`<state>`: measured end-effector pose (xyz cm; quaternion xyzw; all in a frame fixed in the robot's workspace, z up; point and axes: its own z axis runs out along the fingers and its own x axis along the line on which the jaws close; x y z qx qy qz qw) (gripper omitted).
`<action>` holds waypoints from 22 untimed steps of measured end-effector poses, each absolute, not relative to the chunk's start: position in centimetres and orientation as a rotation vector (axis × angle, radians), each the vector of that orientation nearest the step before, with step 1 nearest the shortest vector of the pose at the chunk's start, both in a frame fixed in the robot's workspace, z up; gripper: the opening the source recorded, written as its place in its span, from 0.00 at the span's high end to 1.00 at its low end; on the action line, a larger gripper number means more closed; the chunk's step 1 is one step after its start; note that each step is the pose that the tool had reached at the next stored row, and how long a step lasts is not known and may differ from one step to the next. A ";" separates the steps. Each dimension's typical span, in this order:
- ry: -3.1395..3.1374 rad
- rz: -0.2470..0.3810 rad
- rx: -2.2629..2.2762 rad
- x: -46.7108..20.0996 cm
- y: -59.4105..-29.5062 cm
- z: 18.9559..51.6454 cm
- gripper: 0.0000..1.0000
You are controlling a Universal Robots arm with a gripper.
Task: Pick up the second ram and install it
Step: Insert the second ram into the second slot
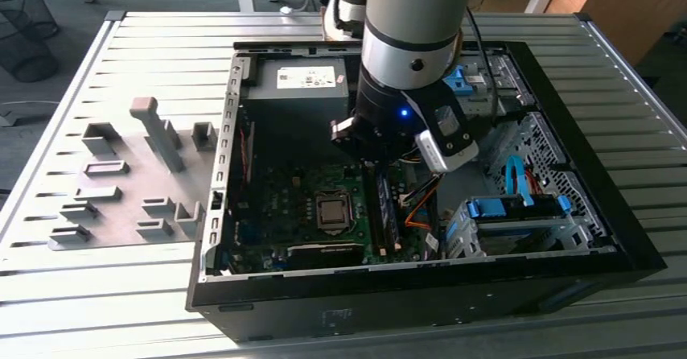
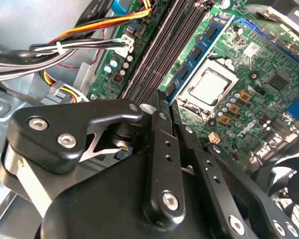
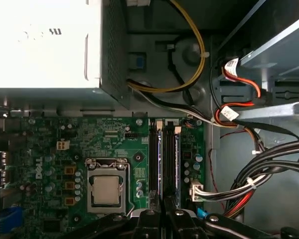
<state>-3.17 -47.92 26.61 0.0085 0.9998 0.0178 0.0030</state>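
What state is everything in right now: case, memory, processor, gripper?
Computer case: lying on its side, side panel off, open.
Memory stick: held upright above the slots next to the processor.
Processor: in its socket, latched, no cooler on top.
Gripper: low inside the case at the end of the memory slots, closed on the end of the stick.
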 end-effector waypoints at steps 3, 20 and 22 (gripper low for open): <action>3.135 0.056 0.027 -3.2 -48.0 26.1 0.86; 3.136 0.055 0.038 -3.0 -48.2 24.3 0.86; 3.136 0.056 0.038 -2.9 -48.2 24.2 0.86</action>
